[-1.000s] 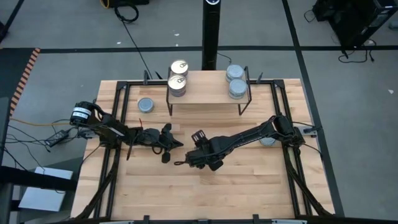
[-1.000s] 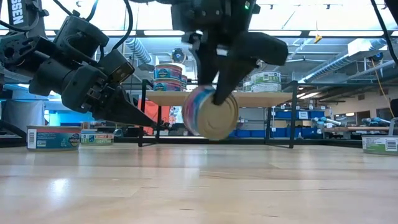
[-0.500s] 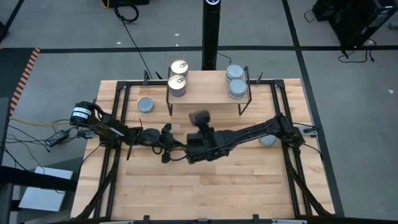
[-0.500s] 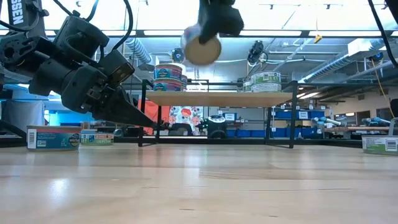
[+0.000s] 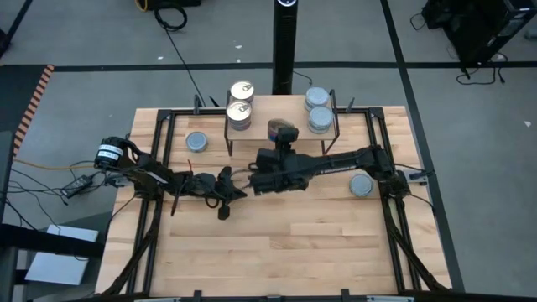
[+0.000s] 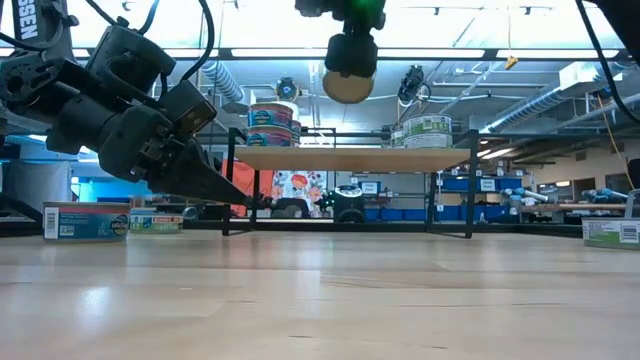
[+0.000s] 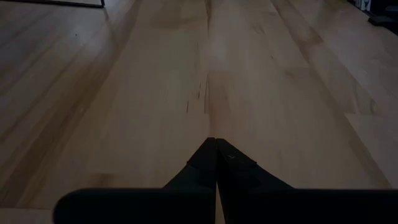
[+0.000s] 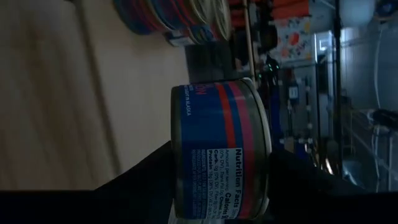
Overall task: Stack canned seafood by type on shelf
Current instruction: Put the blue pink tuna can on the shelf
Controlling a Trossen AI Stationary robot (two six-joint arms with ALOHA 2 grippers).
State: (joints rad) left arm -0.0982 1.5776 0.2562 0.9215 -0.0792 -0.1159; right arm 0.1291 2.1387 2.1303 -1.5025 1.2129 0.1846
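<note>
One tin rides in the right gripper, clamped between its fingers, and it has climbed from low over the tabletop to above the shelf, between the gold-topped pair and the grey-topped pair. Its blue-and-red label seems to match the gold-topped stack, though the top is hard to read. The left gripper rests low over the table, pinched shut on nothing. Placement comes next.
</note>
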